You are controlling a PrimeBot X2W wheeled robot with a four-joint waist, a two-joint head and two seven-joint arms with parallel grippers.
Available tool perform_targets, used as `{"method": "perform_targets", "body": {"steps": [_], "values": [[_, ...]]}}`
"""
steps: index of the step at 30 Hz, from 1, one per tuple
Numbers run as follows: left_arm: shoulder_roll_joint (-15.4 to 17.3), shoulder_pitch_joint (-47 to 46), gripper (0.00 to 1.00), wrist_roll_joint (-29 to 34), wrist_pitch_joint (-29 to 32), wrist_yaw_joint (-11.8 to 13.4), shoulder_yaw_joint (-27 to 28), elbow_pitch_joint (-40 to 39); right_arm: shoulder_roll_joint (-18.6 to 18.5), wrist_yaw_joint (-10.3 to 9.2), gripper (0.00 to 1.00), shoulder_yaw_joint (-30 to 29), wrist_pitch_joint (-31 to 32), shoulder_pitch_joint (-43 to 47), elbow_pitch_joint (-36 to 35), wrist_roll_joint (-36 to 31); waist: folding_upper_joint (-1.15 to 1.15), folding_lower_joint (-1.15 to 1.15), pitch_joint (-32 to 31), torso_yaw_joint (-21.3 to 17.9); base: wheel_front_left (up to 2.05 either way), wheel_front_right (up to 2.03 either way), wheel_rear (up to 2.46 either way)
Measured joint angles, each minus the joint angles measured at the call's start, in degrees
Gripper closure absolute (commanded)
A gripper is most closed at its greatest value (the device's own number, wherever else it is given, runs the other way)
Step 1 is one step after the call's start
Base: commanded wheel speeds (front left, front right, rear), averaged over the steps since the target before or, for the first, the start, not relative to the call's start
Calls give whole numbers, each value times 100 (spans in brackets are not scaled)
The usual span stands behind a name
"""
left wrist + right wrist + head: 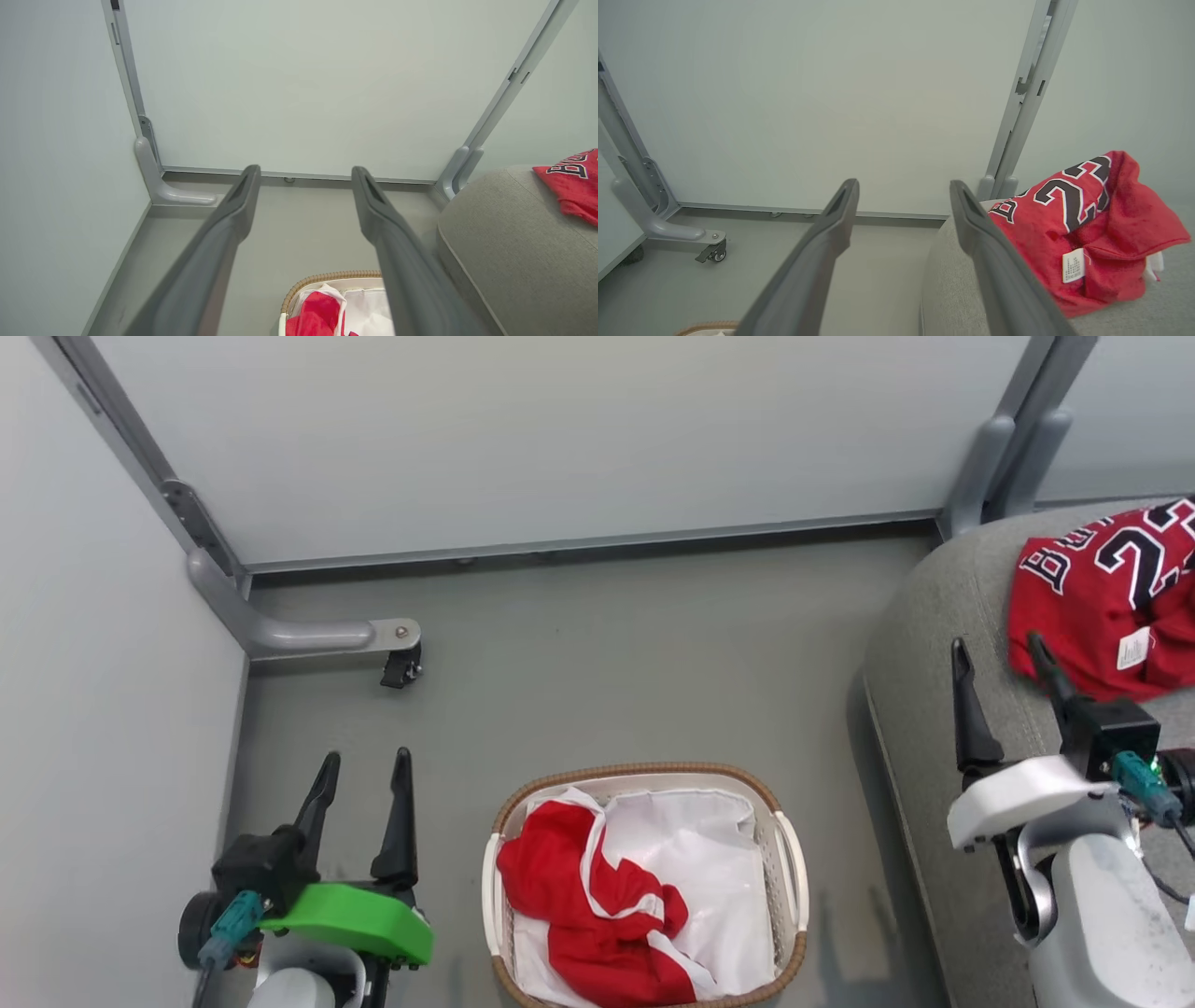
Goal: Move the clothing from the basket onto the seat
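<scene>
Red jersey (pixel 1087 233) crumpled on grey seat (pixel 952 289).

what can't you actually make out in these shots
- Head view: the crumpled jersey in the basket has its lettering folded away. Whether it is one garment or several, I cannot tell.
- Head view: the basket's near rim is cut off by the bottom edge.
- Head view: the second jersey on the seat is cut off by the right edge.
- Right wrist view: the print on its label is too small to read.
</scene>
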Motion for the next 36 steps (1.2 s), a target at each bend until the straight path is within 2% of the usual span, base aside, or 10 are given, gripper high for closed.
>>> {"method": "perform_targets", "body": {"steps": [3, 12, 36], "values": [[-3, 269, 0, 1, 0, 0, 234, -14, 73, 0, 0, 45, 0, 346, -71, 182, 0, 0, -217, 144, 0, 0, 0], [-9, 548, 0, -43, 0, 0, 234, -36, 86, 0, 0, 280, 0, 898, -87, 786, 0, 0, -510, 327, 0, 0, 0], [-12, 598, 0, -60, 0, 0, 58, 59, 85, 0, 0, 531, 0, 946, -32, 994, 0, 0, -458, 262, 0, 0, 0]]}}
